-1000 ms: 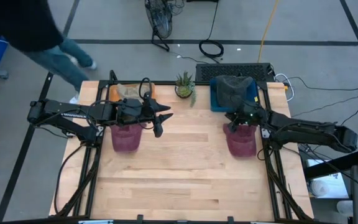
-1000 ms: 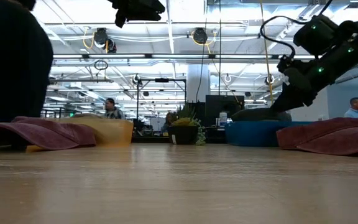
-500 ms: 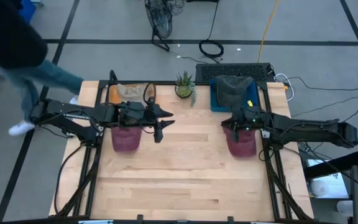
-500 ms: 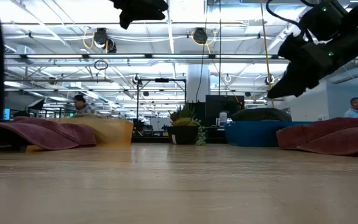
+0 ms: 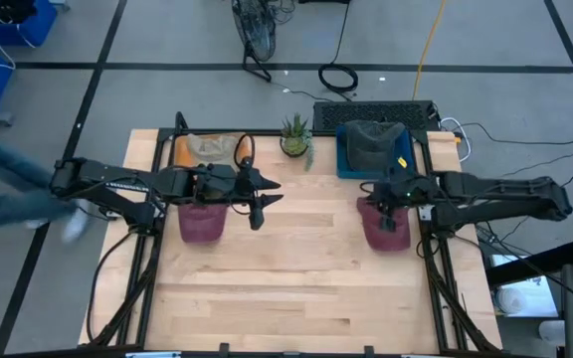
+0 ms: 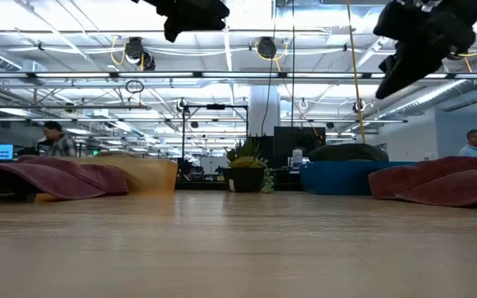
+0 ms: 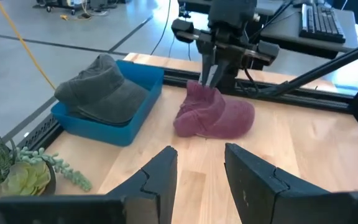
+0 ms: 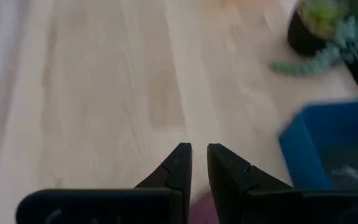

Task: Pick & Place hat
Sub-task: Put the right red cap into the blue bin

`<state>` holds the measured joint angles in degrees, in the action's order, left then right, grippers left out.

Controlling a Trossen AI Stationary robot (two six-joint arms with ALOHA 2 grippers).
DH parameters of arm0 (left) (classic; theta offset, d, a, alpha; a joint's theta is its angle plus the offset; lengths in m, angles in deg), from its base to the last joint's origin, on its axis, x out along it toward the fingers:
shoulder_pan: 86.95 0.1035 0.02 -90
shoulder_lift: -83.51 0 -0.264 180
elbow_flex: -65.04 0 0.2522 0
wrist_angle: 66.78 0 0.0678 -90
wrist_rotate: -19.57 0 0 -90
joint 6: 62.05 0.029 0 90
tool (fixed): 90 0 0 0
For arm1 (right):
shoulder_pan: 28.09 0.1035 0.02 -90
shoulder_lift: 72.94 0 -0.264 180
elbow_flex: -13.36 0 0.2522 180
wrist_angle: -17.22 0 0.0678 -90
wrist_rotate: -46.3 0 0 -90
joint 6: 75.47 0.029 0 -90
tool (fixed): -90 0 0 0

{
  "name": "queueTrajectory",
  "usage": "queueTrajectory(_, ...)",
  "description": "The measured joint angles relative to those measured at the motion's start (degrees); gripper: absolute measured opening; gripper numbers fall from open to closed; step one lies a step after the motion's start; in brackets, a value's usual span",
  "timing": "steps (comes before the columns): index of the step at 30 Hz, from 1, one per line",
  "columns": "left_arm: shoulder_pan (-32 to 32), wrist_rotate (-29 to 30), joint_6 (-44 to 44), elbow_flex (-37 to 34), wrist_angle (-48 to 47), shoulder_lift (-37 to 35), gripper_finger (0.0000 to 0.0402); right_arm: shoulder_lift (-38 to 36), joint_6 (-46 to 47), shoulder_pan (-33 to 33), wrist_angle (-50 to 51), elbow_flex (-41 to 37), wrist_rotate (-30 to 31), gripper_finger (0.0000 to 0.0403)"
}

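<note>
With the right gripper (image 7: 211, 73) poised over the maroon hat (image 7: 215, 116) beside the blue bin (image 7: 107, 118), fingers nearly pressed together and empty, fabric could be missed unless they are spread; the left gripper (image 7: 197, 177) is held apart, idle.

Open industrial lab, ceiling trusses (image 6: 222, 76) with ducts, wooden robot table (image 5: 296, 288), floor cables (image 5: 338, 76)

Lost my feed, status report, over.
Right gripper nearly shut, empty, above maroon hat. Left gripper open, waiting mid-table. Nothing blocking blue bin.
</note>
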<state>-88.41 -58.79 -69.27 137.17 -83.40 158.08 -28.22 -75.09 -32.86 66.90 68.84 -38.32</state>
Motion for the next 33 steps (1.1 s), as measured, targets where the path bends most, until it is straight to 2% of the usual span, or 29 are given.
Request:
queueTrajectory(7,0.0,0.0,0.0,0.0,0.0,0.0,0.0136,4.0,-2.9,0.4,14.0,4.8,5.1,0.0041)
queueTrajectory(13,0.0,-0.1,0.0,0.0,-0.1,0.0,0.0136,8.2,-3.7,0.4,22.3,4.7,1.8,0.0041)
queueTrajectory(19,0.0,-0.2,0.0,0.0,-0.1,0.0,0.0136,12.2,-4.2,0.5,21.7,4.7,0.1,0.0044)
queueTrajectory(23,-0.1,-0.2,0.0,0.0,-0.1,0.0,0.0136,14.6,-4.2,0.4,21.8,4.7,0.3,0.0076)
queueTrajectory(29,-0.1,-0.2,0.0,0.0,-0.2,0.0,0.0136,18.3,-4.2,0.4,21.8,4.7,0.1,0.0147)
queueTrajectory(33,-0.1,-0.2,0.0,0.0,-0.2,0.0,0.0136,20.7,-4.8,0.4,21.8,4.7,-2.7,0.0178)
